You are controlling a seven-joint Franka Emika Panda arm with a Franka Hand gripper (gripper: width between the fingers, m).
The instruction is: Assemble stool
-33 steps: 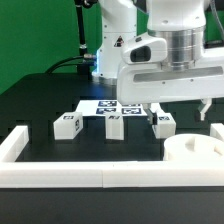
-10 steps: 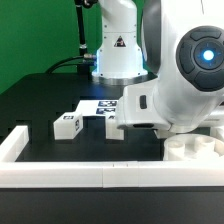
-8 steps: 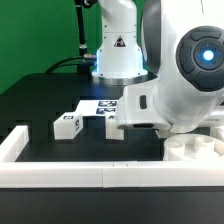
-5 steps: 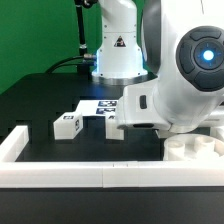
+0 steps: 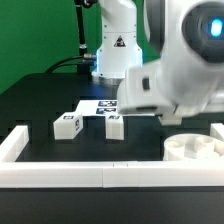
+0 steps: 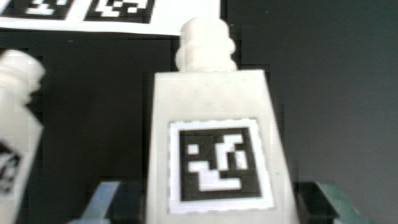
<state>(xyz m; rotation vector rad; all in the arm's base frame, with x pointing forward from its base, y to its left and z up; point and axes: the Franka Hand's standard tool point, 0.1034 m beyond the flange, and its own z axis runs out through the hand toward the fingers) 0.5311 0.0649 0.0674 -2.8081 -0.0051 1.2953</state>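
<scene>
In the exterior view a matte black tabletop (image 5: pixel 40 100) lies before a plain green backdrop (image 5: pixel 30 40). It is fenced along the front and the exterior view's left by a long white U-shaped border rail (image 5: pixel 80 174). The thin flat white marker board (image 5: pixel 103 104) lies towards the back. Two short blocky white plastic legs (image 5: pixel 68 124) stand apart just in front of it, tags facing up. The thick round white disc seat (image 5: pixel 195 148) sits at the exterior view's right, close inside the rail. The bulky white robot arm (image 5: pixel 185 70) is blurred and hides its own tool here. In the wrist view the two-finger gripper (image 6: pixel 222 200) pinches a third white tagged leg (image 6: pixel 214 115), one grey finger on each flank, above the black surface. The leg's square tag faces the camera and its ridged peg (image 6: pixel 206 40) points towards the marker board. Another leg (image 6: pixel 18 100) shows at the picture's edge — only partly.
</scene>
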